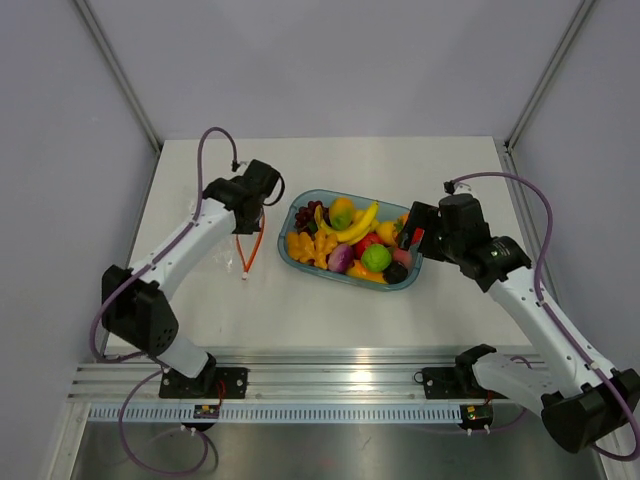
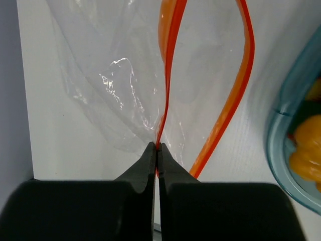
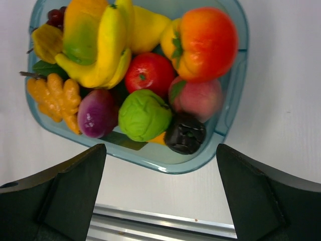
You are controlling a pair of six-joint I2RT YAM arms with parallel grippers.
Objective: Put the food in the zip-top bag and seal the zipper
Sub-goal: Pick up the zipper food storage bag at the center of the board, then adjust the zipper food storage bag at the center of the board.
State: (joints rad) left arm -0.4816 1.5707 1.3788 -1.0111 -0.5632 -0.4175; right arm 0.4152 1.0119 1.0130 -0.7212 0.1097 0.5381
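**A:** Now the left claw (image 2: 157, 146) is pressed tight together, its black tips pinching the thin orange-red zipper (image 2: 169, 65) of the zip-top bag (image 2: 110, 80).

**B:** That bag is floppy film, clear, creased and glinting. It hangs from the claw over the white tabletop (image 1: 300, 310) just left of the tray (image 1: 296, 262).

**A:** A second orange strip bows out to the right, so the mouth stands parted.

**B:** From above, the film nearly vanishes against the white. Only the orange line shows below the claw.

**A:** Over to the right claw (image 3: 161, 170). It is spread wide at the tray's right end, matte black fingers (image 3: 75, 186) well apart, gripping nothing.

**B:** All the food (image 3: 143, 114) sits in that rigid, blue-tinted clear tray with its rounded corners. There's a glossy curved banana (image 3: 108, 45), a smooth red ball (image 3: 149, 73), a lumpy green piece and a knobbly dark one (image 3: 185, 133).

**A:** And what's hard to see?

**B:** The bag's far end is cut off at the top of the left wrist view, where the tray shows only as a sliver. Pieces under the pile are hidden.
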